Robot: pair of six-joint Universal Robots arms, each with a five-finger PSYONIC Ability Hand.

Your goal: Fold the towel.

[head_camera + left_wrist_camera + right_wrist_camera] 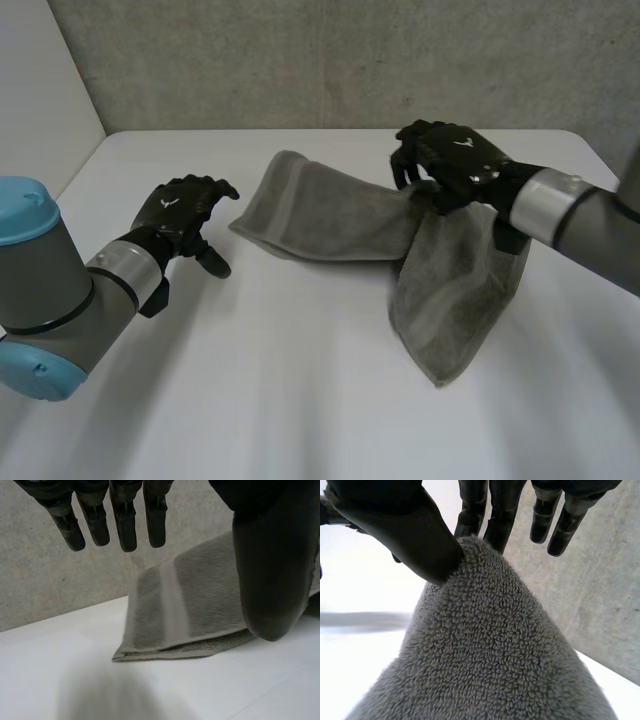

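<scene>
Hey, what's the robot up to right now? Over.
Right hand pinching towel, that end lifted. Left hand open, clear of towel. Nothing in the way.

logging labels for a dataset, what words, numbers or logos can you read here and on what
No words or numbers can be read.
Back of the left hand: a small white emblem, a shape and not letters.
Back of the right hand: a similar white emblem, no letters.
The towel: no tag or print on the sides shown.
</scene>
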